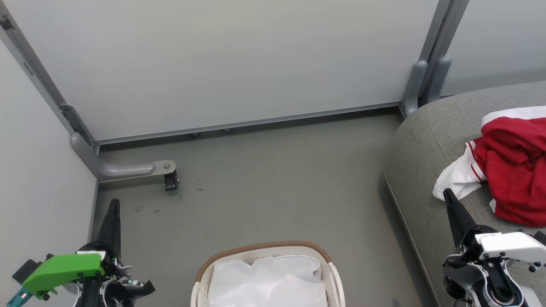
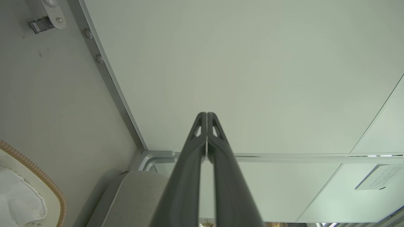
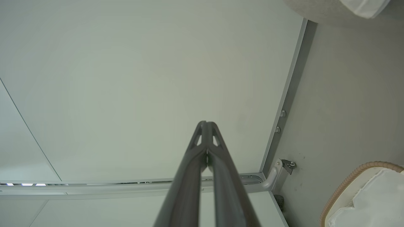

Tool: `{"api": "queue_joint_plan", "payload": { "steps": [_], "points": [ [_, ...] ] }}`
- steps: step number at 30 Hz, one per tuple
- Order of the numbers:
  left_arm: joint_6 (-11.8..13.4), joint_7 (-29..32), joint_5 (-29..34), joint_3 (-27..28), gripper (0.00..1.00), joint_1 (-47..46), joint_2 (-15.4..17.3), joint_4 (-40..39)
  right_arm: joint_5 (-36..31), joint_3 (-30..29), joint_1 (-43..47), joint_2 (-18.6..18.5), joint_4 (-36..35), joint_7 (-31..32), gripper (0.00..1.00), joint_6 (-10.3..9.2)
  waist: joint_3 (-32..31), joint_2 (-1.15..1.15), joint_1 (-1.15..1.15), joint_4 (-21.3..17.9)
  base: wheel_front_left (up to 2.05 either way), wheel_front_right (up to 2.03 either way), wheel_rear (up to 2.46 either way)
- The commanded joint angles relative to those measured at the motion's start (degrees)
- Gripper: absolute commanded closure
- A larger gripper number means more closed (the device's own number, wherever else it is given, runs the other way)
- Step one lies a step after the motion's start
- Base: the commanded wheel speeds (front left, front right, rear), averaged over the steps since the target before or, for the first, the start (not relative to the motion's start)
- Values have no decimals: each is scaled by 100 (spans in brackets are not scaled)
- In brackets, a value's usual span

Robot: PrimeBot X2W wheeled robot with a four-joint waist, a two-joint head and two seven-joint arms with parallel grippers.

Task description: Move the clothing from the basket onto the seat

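The left gripper (image 1: pixel 113 207) and right gripper (image 1: pixel 448 197) are both sitting shut and empty, while the clothing (image 1: pixel 518 170) is lying on the seat (image 1: pixel 422 140), white sleeve pointing basket-ward (image 1: pixel 273 246).

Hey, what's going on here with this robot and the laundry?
The red and white clothing lies on the grey seat at the robot's right. The visible part of the basket holds just its white liner. The left gripper and right gripper are shut and empty, so the move looks done.
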Motion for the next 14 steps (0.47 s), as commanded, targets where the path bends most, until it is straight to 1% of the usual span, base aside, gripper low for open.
{"api": "queue_joint_plan", "payload": {
  "steps": [1,14],
  "points": [
    [-18,11,21,20,100,-75,3,-2,19,-9,60,-34,-19,18,100,0,0,0,0,0,0,0,0],
    [-18,15,24,22,100,-74,1,-4,20,-9,60,-33,-19,17,100,0,0,0,0,0,0,0,0]
  ]
}}
